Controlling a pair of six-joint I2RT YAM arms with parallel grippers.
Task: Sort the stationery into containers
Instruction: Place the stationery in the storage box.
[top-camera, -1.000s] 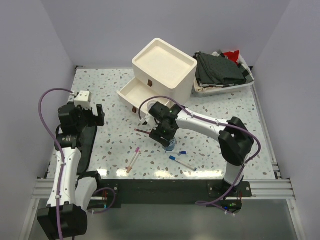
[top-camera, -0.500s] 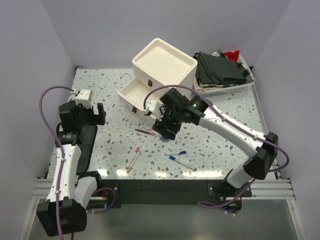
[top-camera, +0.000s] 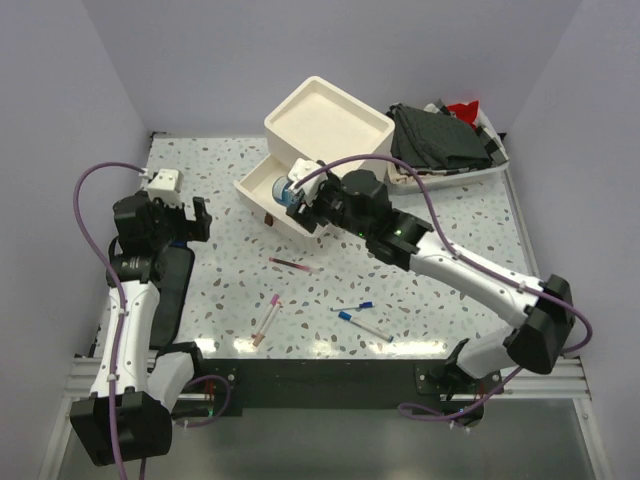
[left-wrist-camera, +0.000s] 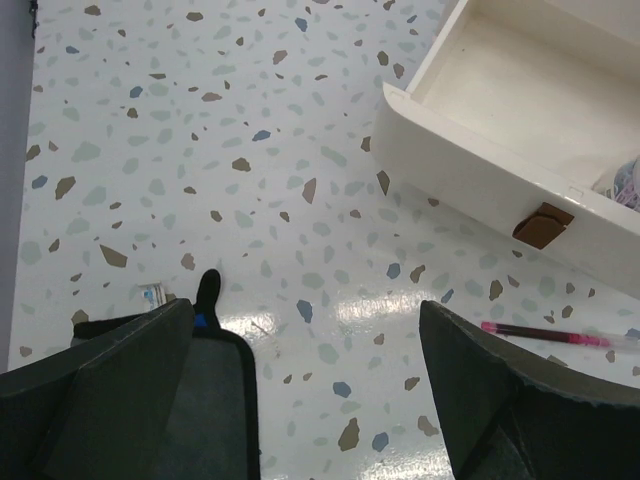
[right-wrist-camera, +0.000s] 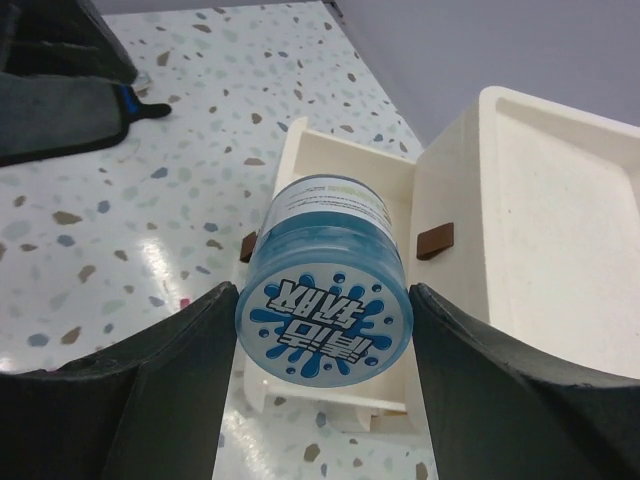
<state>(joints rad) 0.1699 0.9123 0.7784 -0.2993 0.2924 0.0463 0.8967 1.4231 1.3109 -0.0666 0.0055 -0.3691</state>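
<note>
The right hand (right-wrist-camera: 322, 335) pinches a round blue tub (right-wrist-camera: 325, 275) by its sides, with one finger on each flank and the printed blue lid facing the wrist camera. Held this way, the tub's body points down and forward toward the open bottom drawer (top-camera: 262, 185). The tub hangs above that drawer's interior, not yet inside it and touching nothing but the fingers.

The drawer is pulled out toward the left edge of the surface from the cream cabinet (top-camera: 330, 125), which stands near the middle of the far edge. The cabinet has an open-topped tray above it, so this is not the only container ready to take anything. My reading is that the carry is almost over. What remains is lowering it toward the drawer floor, then the release.

The left hand (left-wrist-camera: 307, 310) is spread wide and holds nothing. It is parked over the left side of the surface, well apart from the drawer, probably to leave the other arm room.

The rest of the stationery waits toward the near edge:
- A maroon pen (top-camera: 293, 264) lies closest to the drawer.
- A pink pen (top-camera: 267, 320) lies nearer the edge.
- A white pen with a blue cap (top-camera: 368, 326) lies to its right, with a shorter blue-capped piece (top-camera: 357, 306) just beside it.

The tray of dark cloths (top-camera: 432, 184) in the far right corner is no part of the sort.
</note>
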